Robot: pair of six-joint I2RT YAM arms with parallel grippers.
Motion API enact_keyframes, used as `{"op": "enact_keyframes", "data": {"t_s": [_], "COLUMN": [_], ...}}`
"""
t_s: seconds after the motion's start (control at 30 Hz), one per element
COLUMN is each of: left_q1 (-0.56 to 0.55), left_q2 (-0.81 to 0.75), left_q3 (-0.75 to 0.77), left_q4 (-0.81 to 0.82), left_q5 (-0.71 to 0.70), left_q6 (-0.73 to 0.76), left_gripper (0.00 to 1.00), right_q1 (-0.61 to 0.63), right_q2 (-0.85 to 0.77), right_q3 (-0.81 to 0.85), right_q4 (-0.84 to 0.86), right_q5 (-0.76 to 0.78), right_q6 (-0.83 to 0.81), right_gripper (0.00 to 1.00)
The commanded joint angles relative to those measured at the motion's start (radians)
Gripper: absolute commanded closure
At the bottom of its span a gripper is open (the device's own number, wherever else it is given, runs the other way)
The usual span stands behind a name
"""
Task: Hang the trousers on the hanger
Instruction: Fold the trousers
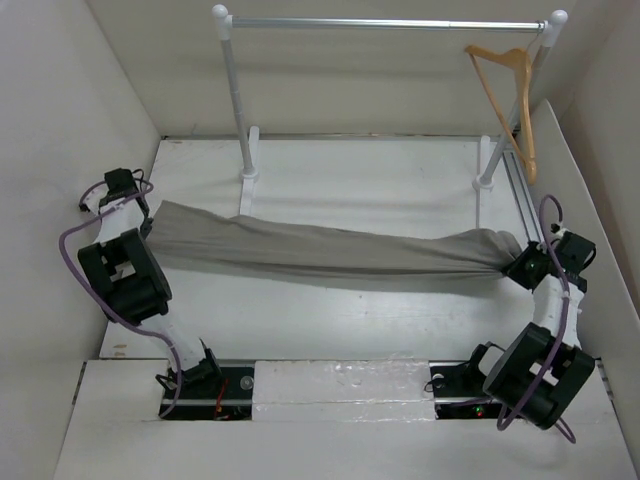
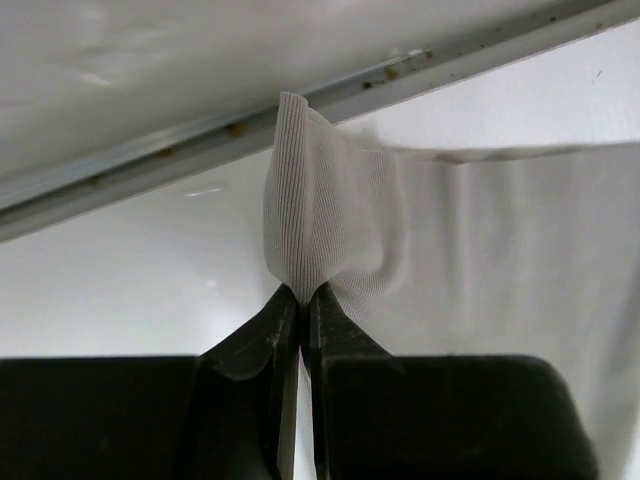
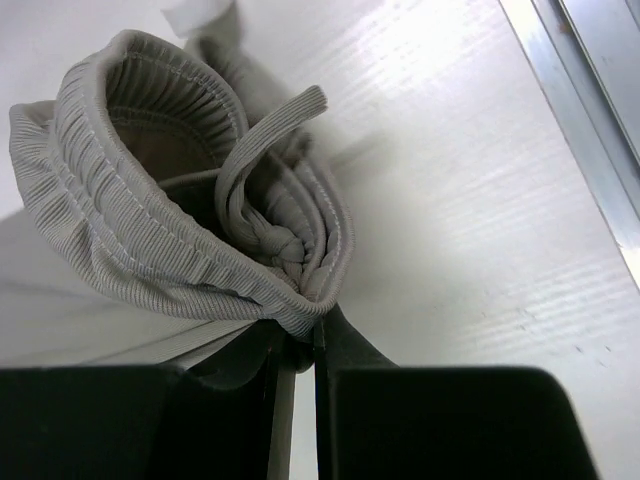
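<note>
Across the table, the trousers stretch between both arms, left gripper pinching a thin ribbed fold, right gripper clamped on the bunched waistband; the slight left hold could slip on the way to the hanger hooked on the rail

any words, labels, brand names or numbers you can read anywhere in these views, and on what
None can be read in any view.
The trousers are plain cloth with no tag showing, also where the left gripper and the right gripper pinch them.
The hanger and the rail show no print at this size.
</note>
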Motion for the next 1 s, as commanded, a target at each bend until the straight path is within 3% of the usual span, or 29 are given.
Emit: {"op": "enact_keyframes", "data": {"t_s": [0.0,0.2,0.27,0.4,0.43,0.47,0.5,0.53,0.57,0.6,0.67,0.7,0.83,0.97], "left_q1": [0.021,0.021,0.030,0.031,0.031,0.031,0.031,0.031,0.031,0.031,-0.005,-0.023,-0.198,-0.538], "left_q2": [-0.126,-0.235,-0.269,-0.260,-0.254,-0.242,-0.238,-0.241,-0.254,-0.260,-0.287,-0.289,-0.297,-0.347], "left_q3": [-0.012,-0.197,-0.283,-0.300,-0.271,-0.254,-0.242,-0.225,-0.214,-0.205,-0.164,-0.144,-0.034,-0.099], "left_q4": [-0.056,-0.113,-0.108,-0.158,-0.171,-0.197,-0.201,-0.205,-0.209,-0.209,-0.215,-0.224,-0.238,-0.102], "left_q5": [-0.166,-0.201,-0.195,-0.231,-0.244,-0.251,-0.254,-0.248,-0.238,-0.194,-0.161,-0.146,-0.133,-0.065], "left_q6": [0.033,0.010,0.001,-0.042,-0.048,-0.053,-0.056,-0.061,-0.064,-0.065,-0.079,-0.085,-0.073,-0.030], "left_gripper": [1.00,1.00,1.00,0.99,0.91,0.78,0.51,0.40,0.34,0.26,0.22,0.21,0.23,0.29], "right_q1": [-0.062,-0.084,-0.084,-0.084,-0.084,-0.084,-0.084,-0.084,-0.084,-0.071,-0.062,-0.045,-0.024,0.028], "right_q2": [0.003,0.011,-0.001,0.035,0.048,0.058,0.077,0.088,0.101,0.111,0.102,0.095,0.069,-0.006], "right_q3": [0.064,-0.023,-0.031,-0.006,0.008,0.024,0.055,0.069,0.084,0.106,0.121,0.130,0.170,0.146], "right_q4": [-0.089,-0.159,-0.207,-0.233,-0.247,-0.251,-0.250,-0.251,-0.251,-0.253,-0.251,-0.250,-0.256,-0.239], "right_q5": [-0.011,-0.025,-0.022,-0.062,-0.065,-0.068,-0.073,-0.077,-0.088,-0.108,-0.110,-0.099,-0.087,-0.093], "right_q6": [-0.146,-0.225,-0.245,-0.241,-0.248,-0.252,-0.252,-0.253,-0.253,-0.250,-0.224,-0.216,-0.187,-0.180], "right_gripper": [0.98,1.00,0.94,0.87,0.81,0.69,0.54,0.40,0.19,0.11,0.00,0.00,0.00,0.00]}}
